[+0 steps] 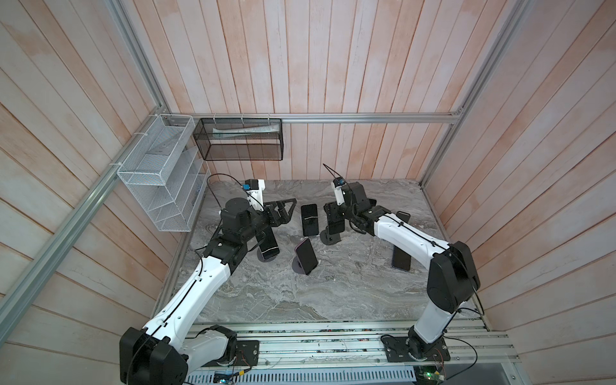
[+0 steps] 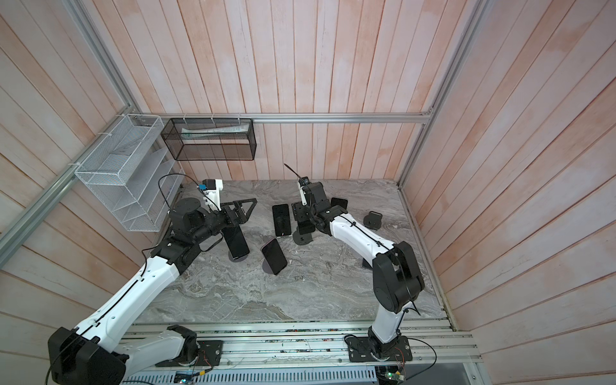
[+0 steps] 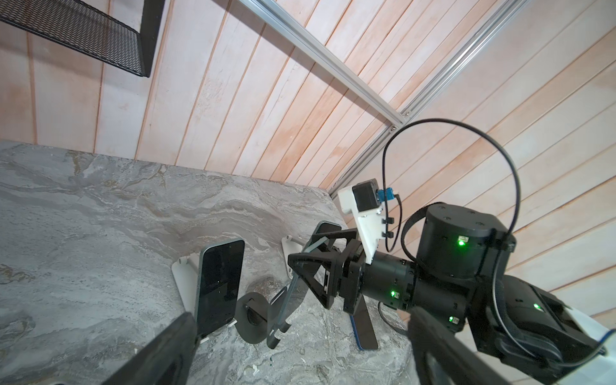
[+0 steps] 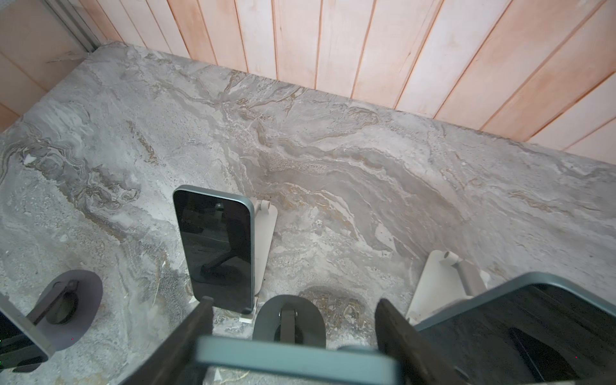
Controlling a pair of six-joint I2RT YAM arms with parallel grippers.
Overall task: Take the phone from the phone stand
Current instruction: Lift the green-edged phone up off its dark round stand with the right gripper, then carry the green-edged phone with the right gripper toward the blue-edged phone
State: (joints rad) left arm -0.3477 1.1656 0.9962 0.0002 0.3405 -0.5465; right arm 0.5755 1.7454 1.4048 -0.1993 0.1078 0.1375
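A robot lab cell: plank walls (image 1: 333,66) inside an aluminium frame (image 1: 366,117), a marbled table (image 1: 333,286), and a left arm (image 1: 196,286) and right arm (image 1: 410,233) bolted to a slotted rail (image 1: 316,346) (wiring exposed).

table (image 4: 333,150) — veined stone, matt | phone (image 4: 216,246) screen — glossy glass | wood-plank wall (image 4: 333,40)

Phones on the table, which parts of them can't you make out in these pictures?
- Phone in the right pincer: right wrist view shows only one blurred edge; the frame's bottom cuts off the rest.
- Far-right phone: right arm hides much of it in both top views.
- Left phone: left arm hides its upper end in both top views.
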